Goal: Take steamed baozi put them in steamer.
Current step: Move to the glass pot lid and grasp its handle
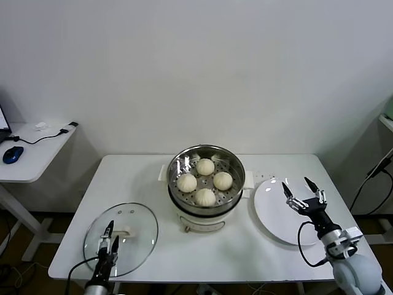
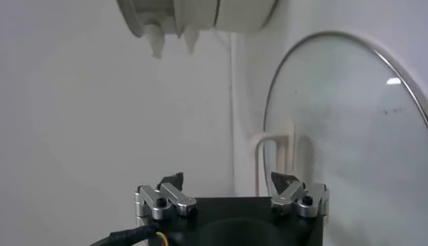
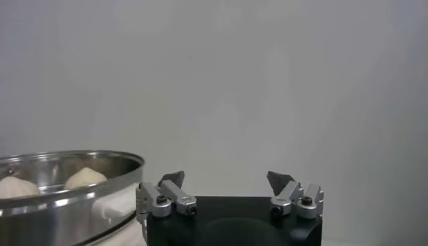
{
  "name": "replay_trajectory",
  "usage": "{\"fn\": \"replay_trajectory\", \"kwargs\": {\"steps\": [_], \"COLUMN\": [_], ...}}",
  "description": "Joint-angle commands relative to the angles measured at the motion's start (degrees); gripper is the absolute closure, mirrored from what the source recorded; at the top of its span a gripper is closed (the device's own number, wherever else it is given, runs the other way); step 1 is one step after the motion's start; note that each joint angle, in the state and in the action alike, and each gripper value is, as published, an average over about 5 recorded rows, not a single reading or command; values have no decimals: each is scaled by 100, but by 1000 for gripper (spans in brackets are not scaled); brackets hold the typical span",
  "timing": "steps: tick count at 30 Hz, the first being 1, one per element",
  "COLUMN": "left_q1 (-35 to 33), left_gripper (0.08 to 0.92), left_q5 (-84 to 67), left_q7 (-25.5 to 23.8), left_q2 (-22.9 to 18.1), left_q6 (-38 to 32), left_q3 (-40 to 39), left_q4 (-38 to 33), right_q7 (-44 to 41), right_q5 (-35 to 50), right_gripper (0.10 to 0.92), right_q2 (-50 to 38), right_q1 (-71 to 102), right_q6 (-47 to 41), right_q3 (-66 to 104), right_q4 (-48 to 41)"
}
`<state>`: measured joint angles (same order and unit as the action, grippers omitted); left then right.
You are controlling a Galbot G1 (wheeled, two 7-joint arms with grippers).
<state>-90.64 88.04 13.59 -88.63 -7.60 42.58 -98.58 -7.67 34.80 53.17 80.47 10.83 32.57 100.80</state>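
Quick count of what's on the main table: four steamed baozi (image 1: 205,166) (image 1: 186,182) (image 1: 223,180) (image 1: 206,196), all sitting in one steamer (image 1: 206,179) at the center of the frame. One empty white plate (image 1: 276,215) at the right, one round glass lid (image 1: 121,239) at the lower left. Two grippers: the left gripper (image 1: 109,236) at the bottom left over the lid, the right gripper (image 1: 302,193) at the lower right over the plate. One blue mouse (image 1: 12,154) on one side desk (image 1: 34,161) at the far left.
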Motion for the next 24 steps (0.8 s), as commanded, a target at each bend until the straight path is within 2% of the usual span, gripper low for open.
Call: {"fn": "replay_trajectory", "kwargs": {"steps": [1,8,21,24], "left_q1": [545,691,966,970], "left_gripper": [177,177,177,202], "left_q5": [468,400,341,329], "left_q7": [526,640,501,445], "left_q2": [43,71,165,185], "left_q6": [38,177,181,177], "left_q3": [77,-21,-147,-146], "left_q4": [743,806,927,938], "right_q7": [11,-16,-92,-104], "right_q5": [-152,-224,-407,-441], "right_gripper": [203,203,203,203], "right_q2": [139,182,299,323], "right_q1": [90,55,45,26], "right_q6": [11,47,137,150], "right_q3": [209,229,189,186], "right_q4": [-73,-215,-383,-418]}}
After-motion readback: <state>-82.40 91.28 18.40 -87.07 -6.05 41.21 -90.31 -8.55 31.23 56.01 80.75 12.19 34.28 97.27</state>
